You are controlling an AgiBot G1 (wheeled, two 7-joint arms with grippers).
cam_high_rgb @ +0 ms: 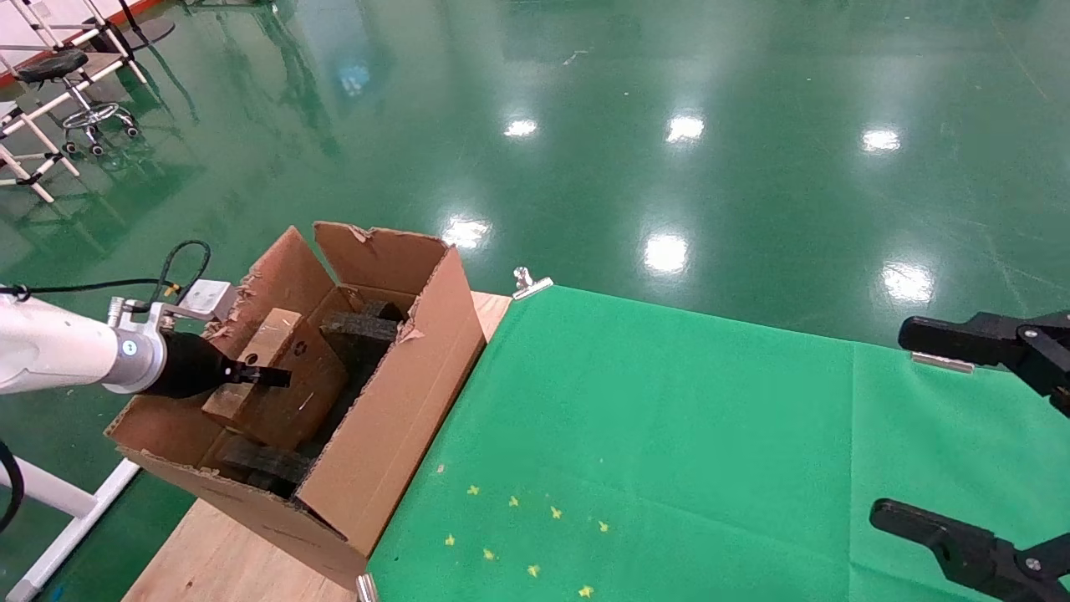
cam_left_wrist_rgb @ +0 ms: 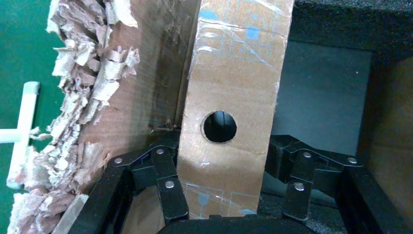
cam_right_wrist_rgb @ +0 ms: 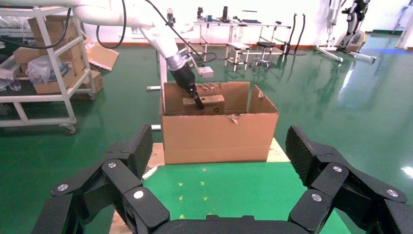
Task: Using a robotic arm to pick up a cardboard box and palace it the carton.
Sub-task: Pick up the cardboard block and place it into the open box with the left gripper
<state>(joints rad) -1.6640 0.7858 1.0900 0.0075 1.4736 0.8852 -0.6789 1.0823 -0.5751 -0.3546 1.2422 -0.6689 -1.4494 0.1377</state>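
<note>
Your left robotic arm (cam_high_rgb: 50,347) reaches in over the ragged flap of the carton (cam_high_rgb: 380,426), which sits at the left end of the desk (cam_high_rgb: 226,560), partly on bare wood and just beside the green cloth (cam_high_rgb: 669,435).

Left pincer (cam_left_wrist_rgb: 221,183): clenched on the cardboard box (cam_left_wrist_rgb: 234,87). In the left wrist view, you see 1 finger linkage on each side of the taped box, pressed against it, with the round hole (cam_left_wrist_rgb: 219,126) in the face between them. In the head view the cardboard box (cam_high_rgb: 280,372) is inside the carton's opening, tilted, its upper end near the torn flap, with black inserts (cam_high_rgb: 364,328) beyond and below it. Whether it rests on an insert you cannot tell.

Right pincer (cam_right_wrist_rgb: 221,161): released, its 2 fingers spread wide, held over the right part of the green cloth, well apart from the carton (cam_right_wrist_rgb: 219,131). From the right wrist view you see the left arm (cam_right_wrist_rgb: 146,24) coming down into the carton from above.
</note>
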